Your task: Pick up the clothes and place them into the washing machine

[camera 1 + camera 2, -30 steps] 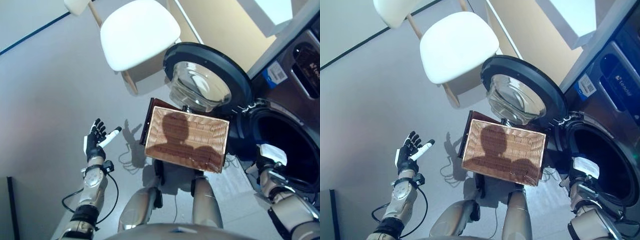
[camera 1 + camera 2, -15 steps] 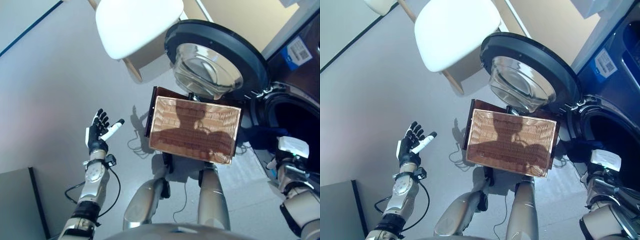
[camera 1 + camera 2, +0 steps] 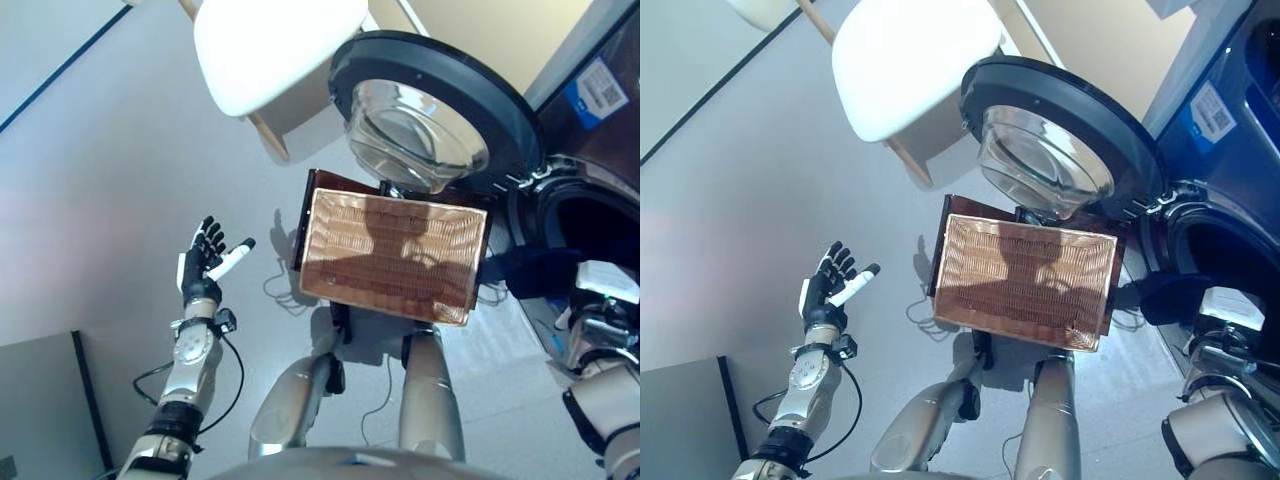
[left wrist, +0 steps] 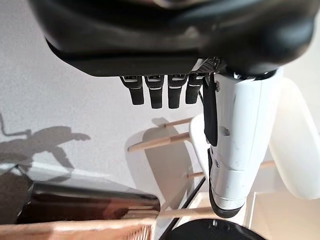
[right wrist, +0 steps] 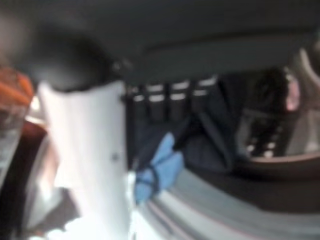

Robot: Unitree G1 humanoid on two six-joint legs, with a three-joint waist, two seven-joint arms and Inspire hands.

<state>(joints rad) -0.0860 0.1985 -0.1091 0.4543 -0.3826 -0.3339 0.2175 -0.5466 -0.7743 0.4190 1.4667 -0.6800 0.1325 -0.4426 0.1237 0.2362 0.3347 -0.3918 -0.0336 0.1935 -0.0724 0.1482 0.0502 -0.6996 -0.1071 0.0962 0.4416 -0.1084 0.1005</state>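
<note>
Hanging over the washing machine's (image 3: 1230,150) drum rim, a dark cloth (image 3: 1170,297) is seen, likely soft and limp; a bunched fold should be gripped. The wicker basket (image 3: 392,253) is empty. The left hand (image 3: 205,265) is spread open; the right hand's (image 3: 605,310) fingers cannot be judged.

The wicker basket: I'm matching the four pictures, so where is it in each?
Left eye view: wicker basket at centre.
Right eye view: centre.
Left wrist view: only its rim, at the lower edge.
Right wrist view: not in it.
Shared landmark: the open washer door, just beyond the basket in both eye views.
</note>
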